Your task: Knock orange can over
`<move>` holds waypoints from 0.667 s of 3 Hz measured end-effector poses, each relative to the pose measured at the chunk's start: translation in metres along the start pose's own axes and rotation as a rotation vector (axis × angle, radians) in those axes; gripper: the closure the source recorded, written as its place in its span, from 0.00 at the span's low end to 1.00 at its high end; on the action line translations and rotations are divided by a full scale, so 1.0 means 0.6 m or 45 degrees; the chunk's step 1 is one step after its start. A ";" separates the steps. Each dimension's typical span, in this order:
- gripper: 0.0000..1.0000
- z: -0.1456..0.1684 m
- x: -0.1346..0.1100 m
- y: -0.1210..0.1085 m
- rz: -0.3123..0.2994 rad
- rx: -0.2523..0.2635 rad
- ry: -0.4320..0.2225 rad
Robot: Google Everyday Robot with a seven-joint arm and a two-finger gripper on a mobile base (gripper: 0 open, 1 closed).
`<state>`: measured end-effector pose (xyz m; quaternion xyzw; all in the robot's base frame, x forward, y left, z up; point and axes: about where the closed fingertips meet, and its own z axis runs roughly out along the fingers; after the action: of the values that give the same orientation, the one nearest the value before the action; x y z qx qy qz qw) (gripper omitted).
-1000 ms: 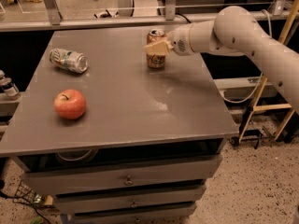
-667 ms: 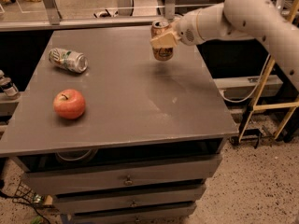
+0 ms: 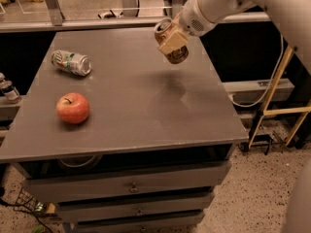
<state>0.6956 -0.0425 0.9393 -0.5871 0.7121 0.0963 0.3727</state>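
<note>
My gripper (image 3: 172, 41) is clamped on the orange can (image 3: 176, 55), over the far right part of the table (image 3: 146, 125). One pale, blocky finger pad (image 3: 173, 41) presses flat against the can's side. A second ago the can stood upright on the tabletop with my fingers around it. Now it is higher and tipped, its silver top leaning left and far, its base pointing down toward the near right (it looks clear of the surface, with a soft shadow lying on the table nearer than it). My arm (image 3: 218, 4) has swung up too, and now comes in from the top right corner, a smooth, rounded, off-white shell.

The can is a coppery metal cylinder with dark lettering, shiny where the light hits it. The tabletop is a flat, matte grey slab with squared edges, above grey drawers (image 3: 131, 183) with small knobs. On the far left, a white-and-green can (image 3: 72, 62) lies on its side, dented, where it was before. The apple (image 3: 73, 108), round, red and glossy, has not moved from the near left.
</note>
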 end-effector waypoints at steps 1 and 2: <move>1.00 0.022 0.008 0.058 -0.244 -0.127 0.302; 1.00 0.050 0.052 0.130 -0.505 -0.318 0.657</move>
<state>0.6365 -0.0261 0.8747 -0.7602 0.6375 -0.0434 0.1173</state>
